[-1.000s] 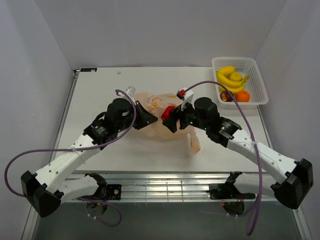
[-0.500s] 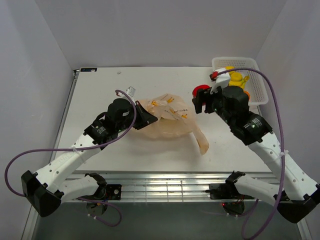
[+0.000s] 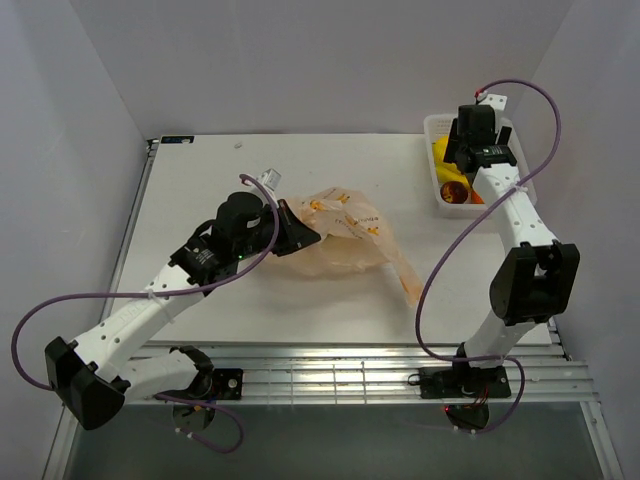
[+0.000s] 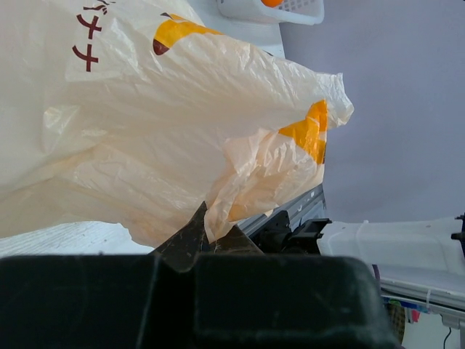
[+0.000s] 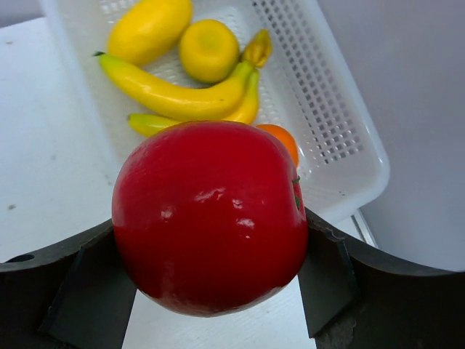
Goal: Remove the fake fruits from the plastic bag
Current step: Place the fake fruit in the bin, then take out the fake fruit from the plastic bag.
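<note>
In the overhead view, the left gripper (image 3: pixel 292 233) is held mid-frame above the white table (image 3: pixel 200 200), clamped on the left edge of the thin translucent peach-orange plastic bag (image 3: pixel 350 235), which lies crumpled and spreads toward the lower right. The right arm reaches to the upper right, where the right gripper (image 3: pixel 468 160) hangs over the white lattice plastic basket (image 3: pixel 432 125). From here its fingers can partly be seen.

In the left wrist view, the bag (image 4: pixel 145 131) fills the upper left, showing yellow banana prints and dark red lettering. At bottom centre the left gripper (image 4: pixel 211 240) pinches a fold of the film between its dark tips. The basket (image 4: pixel 290 11) peeks in at the top edge.

In the right wrist view, the right gripper (image 5: pixel 207 280) is closed on the glossy red round plastic fruit (image 5: pixel 211 218), one dark finger (image 5: pixel 80 291) on each side. The fruit hangs above the basket (image 5: pixel 363 145), out of the bag. In the basket lie the bright orange round plastic fruit (image 5: pixel 282 142), a yellow plastic banana bunch (image 5: pixel 182 94) and two other yellow fruits (image 5: pixel 208 49).
</note>
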Controlling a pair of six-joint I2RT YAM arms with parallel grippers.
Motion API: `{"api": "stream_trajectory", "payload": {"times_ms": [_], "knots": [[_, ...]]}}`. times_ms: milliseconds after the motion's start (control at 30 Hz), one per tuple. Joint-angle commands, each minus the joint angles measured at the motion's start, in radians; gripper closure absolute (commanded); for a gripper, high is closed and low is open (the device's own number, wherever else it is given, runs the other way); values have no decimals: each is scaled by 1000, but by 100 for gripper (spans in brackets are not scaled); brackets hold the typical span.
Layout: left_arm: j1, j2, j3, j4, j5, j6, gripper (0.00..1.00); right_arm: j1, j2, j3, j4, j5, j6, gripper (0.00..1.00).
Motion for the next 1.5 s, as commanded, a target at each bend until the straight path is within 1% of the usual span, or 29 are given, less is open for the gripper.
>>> {"api": "stream_trajectory", "payload": {"times_ms": [0, 33, 100, 133, 167, 200, 400, 500, 533, 600, 633, 700, 733, 800, 833, 867, 900, 933, 967, 1000, 1033, 1067, 1167, 1200, 1233, 1300, 1400, 1433, 1467], "knots": [[-3, -8, 43, 2, 21, 39, 100, -28, 44, 86, 19, 118, 24, 62], [-4, -8, 43, 2, 21, 43, 100, -35, 64, 99, 19, 136, 26, 38], [-3, -3, 52, -6, 20, 48, 100, -51, 108, 129, 13, 144, 29, 17], [-3, 0, 57, -17, 18, 49, 100, -52, 119, 140, 7, 144, 35, 2], [-4, 4, 62, -21, 15, 55, 100, -52, 127, 160, -2, 144, 38, 7], [-3, 6, 68, -26, 15, 57, 100, -52, 134, 165, -10, 144, 40, 10], [-3, 17, 74, -26, 18, 62, 100, -52, 87, 148, -13, 81, 44, 10], [-3, 18, 72, -26, 20, 62, 100, -52, 18, 104, -13, -46, 34, 10], [-3, 18, 71, -26, 20, 60, 100, -52, -5, 88, -13, -169, 21, 10], [-3, 17, 69, -25, 18, 57, 100, -52, -85, 39, -3, -354, -3, 10], [-3, 18, 66, -26, 18, 55, 100, -52, -118, -29, 8, -589, -21, 10], [-3, 20, 63, -23, 17, 48, 100, -52, -220, -142, 103, -864, -23, 10], [-3, 20, 60, -21, 18, 48, 100, -52, -253, -262, 147, -1174, -28, 10], [-3, 18, 57, -21, 21, 45, 100, -46, -336, -379, 308, -1433, 55, 10], [-3, 15, 54, -21, 21, 39, 100, -16, -362, -432, 362, -1623, 87, 10], [-4, 11, 49, -20, 20, 37, 100, 10, -416, -497, 394, -1670, 101, 10], [-4, 8, 48, -21, 20, 36, 100, 36, -444, -516, 378, -1689, 80, 10], [-3, 6, 46, -21, 20, 32, 100, 103, -474, -532, 344, -1692, 45, 10], [-3, 3, 43, -21, 20, 31, 100, 136, -529, -550, 303, -1688, -29, 10], [-3, 1, 45, -21, 20, 31, 100, 167, -556, -561, 247, -1686, -46, 10], [-4, 0, 42, -21, 18, 28, 100, 219, -585, -579, 244, -1688, -46, 10], [-4, -2, 42, -21, 20, 25, 100, 242, -637, -599, 254, -1685, -37, 10], [-3, 1, 42, -21, 30, 23, 100, 328, -712, -697, 326, -1666, 23, 10], [-3, 6, 43, -21, 32, 23, 100, 346, -717, -745, 332, -1668, 21, 10], [-4, 6, 45, -20, 41, 23, 100, 380, -720, -763, 344, -1660, 23, 10], [-4, 9, 46, -20, 50, 22, 100, 400, -700, -782, 338, -1611, 38, 10], [-4, 11, 46, -18, 63, 25, 100, 415, -639, -770, 352, -1499, 67, 10], [-4, 11, 46, -18, 66, 25, 100, 417, -620, -757, 362, -1399, 102, 10], [-3, 9, 46, -18, 72, 25, 100, 417, -587, -754, 399, -1343, 124, 10]]}}
